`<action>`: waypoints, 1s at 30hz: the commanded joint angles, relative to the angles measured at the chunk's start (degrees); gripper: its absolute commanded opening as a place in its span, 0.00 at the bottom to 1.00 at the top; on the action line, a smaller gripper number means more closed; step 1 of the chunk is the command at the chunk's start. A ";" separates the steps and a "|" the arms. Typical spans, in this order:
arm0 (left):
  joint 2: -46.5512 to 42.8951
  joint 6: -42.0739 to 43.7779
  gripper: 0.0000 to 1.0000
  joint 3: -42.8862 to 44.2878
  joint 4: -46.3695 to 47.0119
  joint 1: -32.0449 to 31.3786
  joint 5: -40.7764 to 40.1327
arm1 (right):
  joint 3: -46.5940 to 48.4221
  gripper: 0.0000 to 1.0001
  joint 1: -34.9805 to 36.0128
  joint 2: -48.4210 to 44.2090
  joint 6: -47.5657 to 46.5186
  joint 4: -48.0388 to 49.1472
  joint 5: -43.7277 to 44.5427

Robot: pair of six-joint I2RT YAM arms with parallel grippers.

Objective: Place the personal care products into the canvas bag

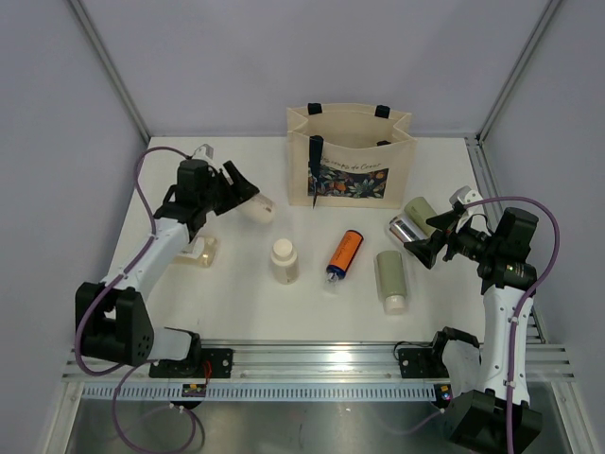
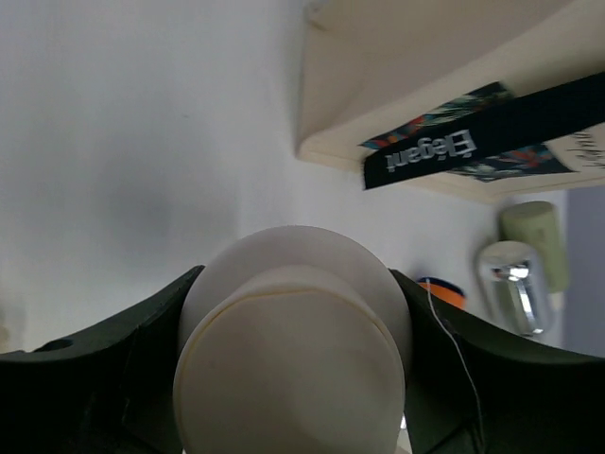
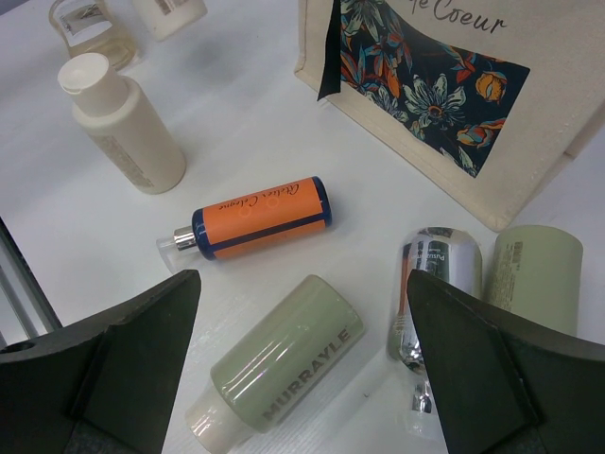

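The left hand (image 2: pixel 295 274) is clenched on a cream plastic bottle with a round cap (image 2: pixel 291 364). Its dark fingers press the bottle's sides so it points end-on from the wrist, a grip that should let it be carried over and dropped in. It is clear of the white surface (image 1: pixel 236 293). The beige canvas bag with navy strap handles and a dark floral panel (image 1: pixel 350 156) stands upright at the back, mouth open upward, near this hand's right. The left arm reaches forward and bends inward towards it.

The right hand (image 3: pixel 302 284) is spread wide and empty, angled down over a sage-green bottle lying on its side (image 3: pixel 284 364) and a shiny silver bottle (image 3: pixel 430 284) — probably lining up a pick. An orange bottle with a blue tip (image 3: pixel 255 218), a second cream bottle (image 3: pixel 118 128) and a second sage-green bottle (image 3: pixel 534 274) lie loose before the bag.
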 commanded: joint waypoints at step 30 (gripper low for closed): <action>49.18 -5.65 0.00 80.72 9.66 -20.54 -4.80 | 0.47 1.00 -0.03 0.12 -0.37 -0.24 -1.82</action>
